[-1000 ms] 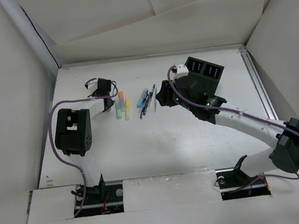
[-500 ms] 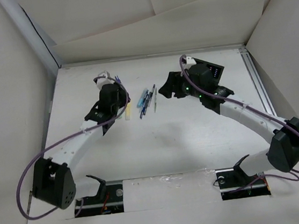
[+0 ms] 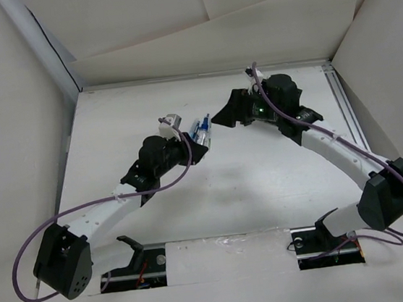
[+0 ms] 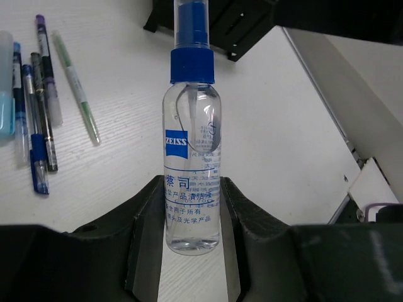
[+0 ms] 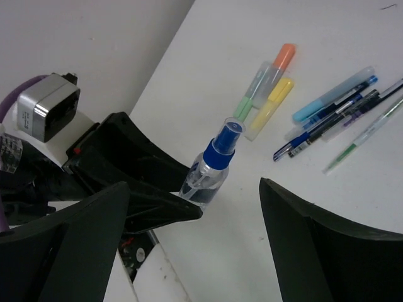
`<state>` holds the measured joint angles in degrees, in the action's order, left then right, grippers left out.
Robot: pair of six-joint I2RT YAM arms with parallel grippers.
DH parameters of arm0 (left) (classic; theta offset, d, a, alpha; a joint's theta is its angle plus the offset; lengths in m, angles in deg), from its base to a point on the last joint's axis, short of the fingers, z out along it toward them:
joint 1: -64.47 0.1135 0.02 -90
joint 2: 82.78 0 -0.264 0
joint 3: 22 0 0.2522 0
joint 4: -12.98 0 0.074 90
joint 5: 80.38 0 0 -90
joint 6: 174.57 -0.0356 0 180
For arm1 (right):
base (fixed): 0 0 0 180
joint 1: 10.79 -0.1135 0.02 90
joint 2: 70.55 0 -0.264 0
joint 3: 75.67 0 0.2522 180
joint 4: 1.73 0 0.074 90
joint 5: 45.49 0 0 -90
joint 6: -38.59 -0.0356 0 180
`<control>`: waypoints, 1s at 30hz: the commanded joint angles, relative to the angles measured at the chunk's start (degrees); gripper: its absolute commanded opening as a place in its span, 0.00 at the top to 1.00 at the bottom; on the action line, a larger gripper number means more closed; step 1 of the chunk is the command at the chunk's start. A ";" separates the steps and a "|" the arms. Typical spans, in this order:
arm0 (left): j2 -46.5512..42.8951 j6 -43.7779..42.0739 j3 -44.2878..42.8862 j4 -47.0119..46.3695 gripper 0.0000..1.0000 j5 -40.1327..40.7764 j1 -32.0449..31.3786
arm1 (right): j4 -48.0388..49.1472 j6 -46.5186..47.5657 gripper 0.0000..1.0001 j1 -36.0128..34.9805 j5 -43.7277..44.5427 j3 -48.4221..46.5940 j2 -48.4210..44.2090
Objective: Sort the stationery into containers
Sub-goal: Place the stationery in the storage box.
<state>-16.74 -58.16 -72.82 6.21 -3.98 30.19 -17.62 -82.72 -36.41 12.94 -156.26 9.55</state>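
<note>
Pens [image 5: 327,119] and highlighters [image 5: 267,94] lay side by side on the white surface [image 5: 378,189]; near them the left tool [image 4: 192,214] clenched the lower body of a clear, blue-capped spray bottle [image 4: 192,157], while the right tool [image 5: 201,233] hovered with jaws spread wide, grasping nothing

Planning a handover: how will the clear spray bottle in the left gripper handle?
Probably slippery: the spray bottle is smooth, round plastic, pinched low by the left gripper. Small, so likely light. Tall and narrow, so apt to tip if stood.

clear bottle [image 4: 192,151] w/ blue cap [image 4: 192,63], orange/green/yel highlighters [image 5: 267,94], blue pens [image 5: 322,124], white table [image 4: 283,138]
</note>
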 commanded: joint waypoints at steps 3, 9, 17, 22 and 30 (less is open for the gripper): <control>-1.09 -1.72 0.58 -9.70 1.00 -6.43 0.18 | 3.01 0.20 0.10 -1.44 -0.60 -2.00 0.68; 0.05 -2.24 0.58 -11.81 1.00 -9.77 0.18 | 3.01 -0.33 0.10 -2.75 0.20 -2.51 3.92; 0.58 -2.24 0.58 -12.95 1.00 -12.41 0.18 | 3.89 -0.86 0.26 -3.38 0.72 -3.13 6.74; 1.20 -2.24 0.58 -13.48 1.00 -12.41 0.18 | 4.59 -0.86 0.49 -3.90 0.20 -3.13 7.26; 2.25 -1.64 0.58 -14.53 0.97 -12.41 0.18 | 4.59 -1.39 0.86 -4.43 1.95 -2.61 6.75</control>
<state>-14.12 -60.10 -71.99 -2.58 -14.89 30.32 -15.74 -85.78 -40.50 12.74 -156.92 16.87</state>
